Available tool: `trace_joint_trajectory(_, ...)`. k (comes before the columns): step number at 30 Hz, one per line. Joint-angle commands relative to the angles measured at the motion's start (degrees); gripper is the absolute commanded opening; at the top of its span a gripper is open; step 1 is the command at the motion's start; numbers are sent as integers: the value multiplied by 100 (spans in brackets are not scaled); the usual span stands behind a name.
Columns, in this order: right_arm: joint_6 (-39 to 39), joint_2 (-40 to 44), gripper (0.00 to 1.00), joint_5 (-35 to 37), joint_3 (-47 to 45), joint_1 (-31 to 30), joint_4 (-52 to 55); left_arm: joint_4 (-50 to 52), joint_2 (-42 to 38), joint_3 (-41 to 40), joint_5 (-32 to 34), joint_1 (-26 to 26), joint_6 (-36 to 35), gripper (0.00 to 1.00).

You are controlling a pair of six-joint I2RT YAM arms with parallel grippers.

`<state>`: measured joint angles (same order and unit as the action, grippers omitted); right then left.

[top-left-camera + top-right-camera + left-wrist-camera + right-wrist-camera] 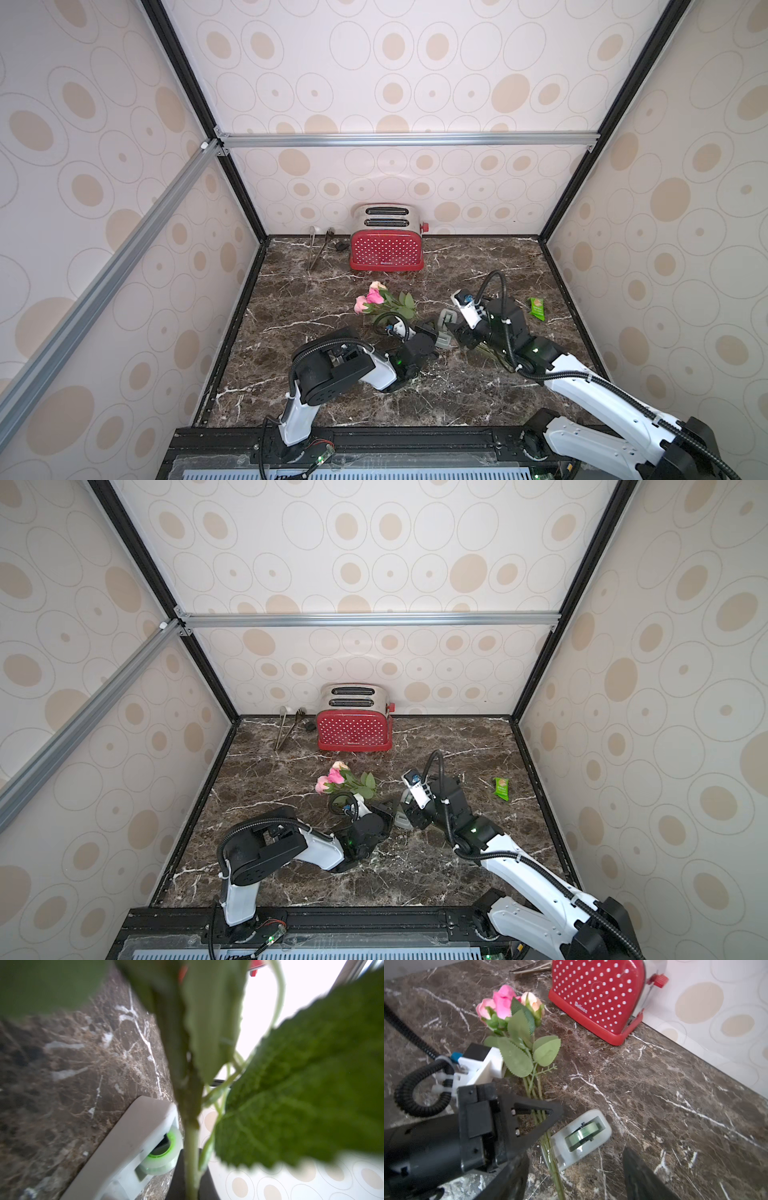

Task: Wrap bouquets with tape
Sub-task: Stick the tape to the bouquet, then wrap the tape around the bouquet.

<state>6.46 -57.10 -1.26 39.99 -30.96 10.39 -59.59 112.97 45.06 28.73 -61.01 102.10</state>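
Left end effector (544, 1120): clenched on the stems of the bouquets (517, 1043), on the bench (654, 1084).
Right end effector (575, 1169): released, wide.
Tape (579, 1138): in its dispenser on the bench, beside the stems.

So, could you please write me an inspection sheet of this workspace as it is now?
Surface: dark marble-look tabletop.
Job's things: bouquet lying flat; its stems run past one end of the grey tape dispenser.
Clutter: red dotted toaster, metal tongs, green packet.
Pincers: left pincer shut on the stems; right pincer open, over the tape dispenser.
Cables: black corrugated hoses on both arms; one hose loop lies close to the leaves.
Surroundings: wallpapered panels, aluminium rail; people: nothing seen.
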Motion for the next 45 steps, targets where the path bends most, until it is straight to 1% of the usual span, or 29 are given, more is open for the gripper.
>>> trace_joint_trajectory(1,-1275,-242,73,-909,540,486,1438,-272,-230,-26,-80,61,-195,0)
trace_joint_trajectory(4,-1842,-477,74,-1877,768,895,1754,-299,-240,-40,-139,83,-235,0)
trace_joint_trajectory(6,-2154,-599,77,-2297,727,1110,1756,-335,-257,-95,-199,101,-250,0)
trace_joint_trajectory(9,-2614,-731,79,-2521,548,1385,1629,-346,-300,-185,-270,136,-256,0)
trace_joint_trajectory(11,-2976,-789,83,-2674,358,1467,1358,-378,-338,-244,-289,146,-288,0)
trace_joint_trajectory(12,-3172,-850,84,-2852,268,1643,1171,-377,-361,-273,-302,151,-295,0)
trace_joint_trajectory(14,-3564,-1001,89,-3110,144,1681,831,-378,-404,-342,-307,144,-304,0)
trace_joint_trajectory(16,-3978,-1190,91,-3319,42,1681,469,-403,-424,-404,-303,159,-327,0)
trace_joint_trajectory(17,-4312,-1301,99,-3427,-95,1682,103,-436,-433,-434,-307,167,-338,0)
trace_joint_trajectory(21,-5290,-1466,100,-3334,-677,1655,-1196,-535,-416,-485,-376,188,-367,0)
trace_joint_trajectory(28,-6171,-1846,100,-3243,-1019,1523,-2287,-584,-442,-628,-512,252,-411,0)
trace_joint_trajectory(29,-6309,-1935,100,-3196,-1052,1339,-2450,-619,-450,-654,-548,281,-432,0)
trace_joint_trajectory(32,-6697,-2178,100,-3081,-1181,1140,-3032,-620,-507,-715,-638,336,-493,0)
trace_joint_trajectory(34,-6826,-2307,100,-3026,-1194,1042,-3268,-574,-557,-752,-649,365,-521,0)
trace_joint_trajectory(40,-7001,-2463,100,-2905,-1125,816,-3461,-510,-722,-906,-732,462,-648,0)
trace_joint_trajectory(45,-7253,-2630,100,-2727,-1116,453,-3942,-690,-749,-1071,-976,588,-691,0)
